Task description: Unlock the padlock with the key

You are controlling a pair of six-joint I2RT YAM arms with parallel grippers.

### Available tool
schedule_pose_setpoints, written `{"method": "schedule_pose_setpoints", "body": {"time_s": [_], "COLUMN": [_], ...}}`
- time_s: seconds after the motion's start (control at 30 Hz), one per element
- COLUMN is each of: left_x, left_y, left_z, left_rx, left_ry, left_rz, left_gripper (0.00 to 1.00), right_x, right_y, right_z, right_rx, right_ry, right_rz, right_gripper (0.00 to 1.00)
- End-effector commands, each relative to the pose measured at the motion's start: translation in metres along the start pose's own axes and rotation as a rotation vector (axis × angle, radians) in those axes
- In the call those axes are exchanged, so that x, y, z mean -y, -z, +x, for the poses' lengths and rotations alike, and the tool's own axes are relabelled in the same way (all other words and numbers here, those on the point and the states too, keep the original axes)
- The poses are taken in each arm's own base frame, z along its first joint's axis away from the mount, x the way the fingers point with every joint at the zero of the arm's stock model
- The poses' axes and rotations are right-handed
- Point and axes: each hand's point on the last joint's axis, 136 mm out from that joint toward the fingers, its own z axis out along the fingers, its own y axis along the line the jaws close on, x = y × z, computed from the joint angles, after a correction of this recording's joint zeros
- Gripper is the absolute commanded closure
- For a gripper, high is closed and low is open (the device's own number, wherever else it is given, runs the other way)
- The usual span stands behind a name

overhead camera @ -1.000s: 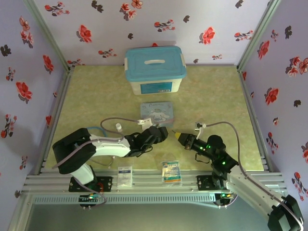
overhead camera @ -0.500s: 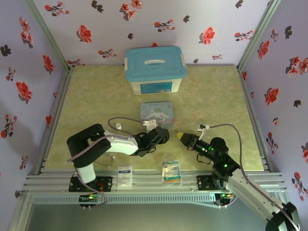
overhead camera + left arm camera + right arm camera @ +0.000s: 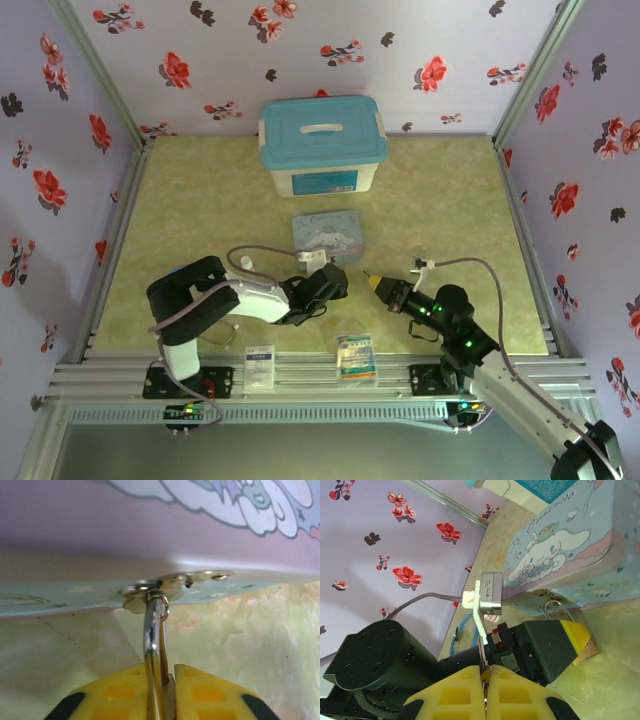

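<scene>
The brass padlock [image 3: 152, 640] hangs by its steel shackle from the hasp [image 3: 175, 582] of the cartoon tin [image 3: 150, 520]. My left gripper [image 3: 167, 680] is shut on the padlock's body, its yellow fingers [image 3: 115, 692] pressed against both sides. In the right wrist view a brass corner of the padlock [image 3: 588, 651] pokes out past the left gripper's yellow tip, below the tin [image 3: 560, 550]. My right gripper [image 3: 486, 672] is shut on the key [image 3: 482, 650], whose thin blade sticks out between the pads. From above, the left gripper [image 3: 335, 283] and right gripper [image 3: 372, 282] face each other just in front of the tin [image 3: 327, 235], a small gap apart.
A white box with a blue lid [image 3: 322, 143] stands at the back centre. A small white bottle [image 3: 246, 262] sits left of the tin. Two flat packets [image 3: 260, 362] [image 3: 355, 355] lie at the near edge. Flowered walls close in three sides.
The left gripper's fingers have closed on the padlock, and the left arm's elbow has swung right. The right gripper with the key edged slightly away from the tin.
</scene>
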Motion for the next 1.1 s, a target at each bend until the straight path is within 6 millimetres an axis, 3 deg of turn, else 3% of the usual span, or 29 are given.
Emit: {"method": "schedule_pose_setpoints", "body": {"time_s": [0.0,0.13,0.27,0.4,0.8,0.9,1.07], "left_x": [-0.006,0.005,0.017,0.026,0.047,0.046,0.051], "left_y": [-0.002,0.002,0.007,0.015,0.028,0.03,0.032], "left_z": [0.001,-0.002,-0.011,-0.021,-0.047,-0.05,-0.054], "left_rx": [-0.001,0.001,0.011,0.03,0.096,0.109,0.114], "left_ry": [-0.001,0.041,0.119,0.142,0.266,0.322,0.367], "left_rz": [0.0,0.054,0.128,0.162,0.287,0.322,0.357], "left_gripper": [0.91,0.94,0.98,1.0,1.0,1.0,1.0], "right_x": [0.013,0.037,0.038,0.055,0.048,0.066,0.065], "right_y": [-0.002,-0.01,-0.02,-0.025,-0.027,-0.03,-0.041], "right_z": [0.001,0.014,0.02,0.026,0.014,0.019,0.015], "right_rx": [0.001,-0.057,-0.066,-0.094,-0.114,-0.137,-0.122], "right_ry": [-0.025,-0.103,-0.221,-0.247,-0.298,-0.367,-0.441], "right_rz": [0.048,0.139,0.074,0.129,0.083,0.186,0.142], "right_gripper": [1.0,1.0,1.0,1.0,1.0,1.0,1.0]}}
